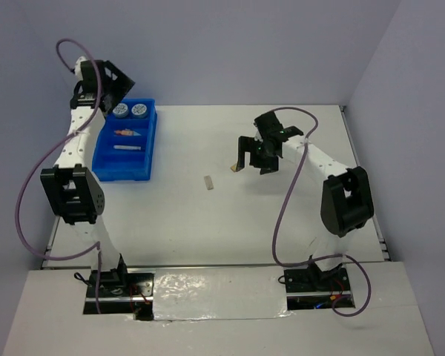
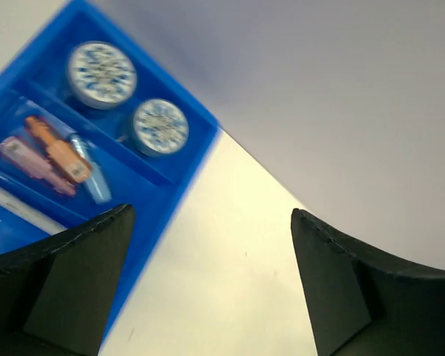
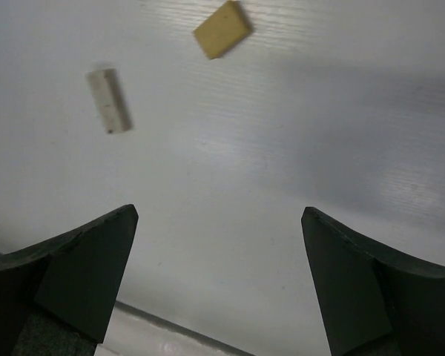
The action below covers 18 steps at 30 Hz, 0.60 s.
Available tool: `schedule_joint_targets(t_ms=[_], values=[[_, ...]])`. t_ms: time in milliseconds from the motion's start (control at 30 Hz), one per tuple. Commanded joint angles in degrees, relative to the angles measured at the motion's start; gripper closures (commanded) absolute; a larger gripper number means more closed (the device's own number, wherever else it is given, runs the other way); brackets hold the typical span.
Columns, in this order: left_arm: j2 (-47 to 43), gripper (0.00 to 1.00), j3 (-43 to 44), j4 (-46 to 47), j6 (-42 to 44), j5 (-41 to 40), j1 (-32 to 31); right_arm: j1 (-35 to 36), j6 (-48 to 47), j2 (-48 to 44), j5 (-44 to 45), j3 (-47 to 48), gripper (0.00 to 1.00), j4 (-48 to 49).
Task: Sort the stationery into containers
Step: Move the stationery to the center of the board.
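Blue tray [image 1: 104,169] holds tape rolls [image 1: 121,110], sticks [image 1: 126,133], pen [image 1: 126,148] (separate compartments), grey eraser [image 1: 208,182] lies long-axis near-to-far, left gripper [image 2: 208,282] and right gripper [image 3: 219,282] spread.

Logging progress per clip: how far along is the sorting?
Done: tape rolls, sticks and pen lie in the tray. In hand: nothing; left claw and right claw are open and empty. Left: beige eraser and grey eraser lie on the table, before the right claw.

Two rolls [image 2: 101,74], three sticks [image 2: 59,152], two erasers [image 3: 222,29]
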Motion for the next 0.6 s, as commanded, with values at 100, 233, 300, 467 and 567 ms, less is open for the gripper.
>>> schedule_joint_targets(t_ms=[100,233,300,467,567], values=[[-11.08,0.01,-4.80,-15.04,16.47,-7.29,-14.24,2.69,5.59,9.01,14.01,8.92,0.00,-2.20],[-17.61,0.01,-13.88,-14.16,16.47,-3.07,-19.24,6.64,2.47,15.17,16.82,14.98,0.06,-0.71],[-19.72,0.01,-15.57,-14.95,17.35,0.44,-20.40,8.14,-1.15,20.18,18.75,20.25,0.12,-1.23],[-24.29,0.01,-19.18,-17.93,20.60,5.90,-21.11,9.47,-11.79,28.89,21.05,27.13,0.17,-3.17],[-26.75,0.01,-20.15,-19.43,22.53,7.13,-21.11,9.29,-16.28,30.74,19.55,27.65,0.20,-2.02]])
